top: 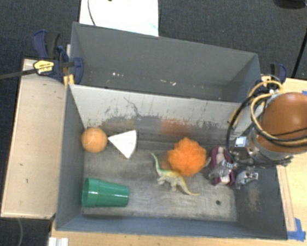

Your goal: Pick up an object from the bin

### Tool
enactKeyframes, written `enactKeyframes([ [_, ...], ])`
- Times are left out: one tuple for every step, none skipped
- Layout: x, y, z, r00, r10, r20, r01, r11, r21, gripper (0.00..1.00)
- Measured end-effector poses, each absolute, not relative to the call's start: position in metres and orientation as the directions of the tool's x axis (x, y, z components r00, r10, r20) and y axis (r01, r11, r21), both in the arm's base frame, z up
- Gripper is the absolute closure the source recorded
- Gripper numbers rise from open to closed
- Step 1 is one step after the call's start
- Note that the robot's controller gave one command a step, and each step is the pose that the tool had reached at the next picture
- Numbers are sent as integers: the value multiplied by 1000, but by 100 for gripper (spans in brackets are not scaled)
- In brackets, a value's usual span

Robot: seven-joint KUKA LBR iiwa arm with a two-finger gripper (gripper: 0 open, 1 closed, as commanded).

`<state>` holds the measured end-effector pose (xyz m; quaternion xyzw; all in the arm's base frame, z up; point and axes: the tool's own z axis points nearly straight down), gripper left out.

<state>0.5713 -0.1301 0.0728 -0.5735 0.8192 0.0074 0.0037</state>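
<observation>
From above, your gripper point(234, 174) sits low at the right of the grey metal bin point(165, 66), right against a small purple-and-white thing point(218, 167). Whether it grips that, you cannot tell. Just left lie a fuzzy orange ball point(187, 156) and a green toy dinosaur point(172, 179). Further left are a white cone point(125, 143), a smooth orange ball point(94, 139) and a green plastic cup point(105, 193) on its side.

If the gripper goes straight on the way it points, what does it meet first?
Likely the small purple-and-white thing just below the gripper, right of the fuzzy orange ball; depth is unclear.
</observation>
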Motion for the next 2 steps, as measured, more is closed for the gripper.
enactKeyframes([
  [571,-130,73,-344,-939,-14,-939,344,8,100],
  [524,-113,230,-341,-940,-2,-940,341,-1,100],
])
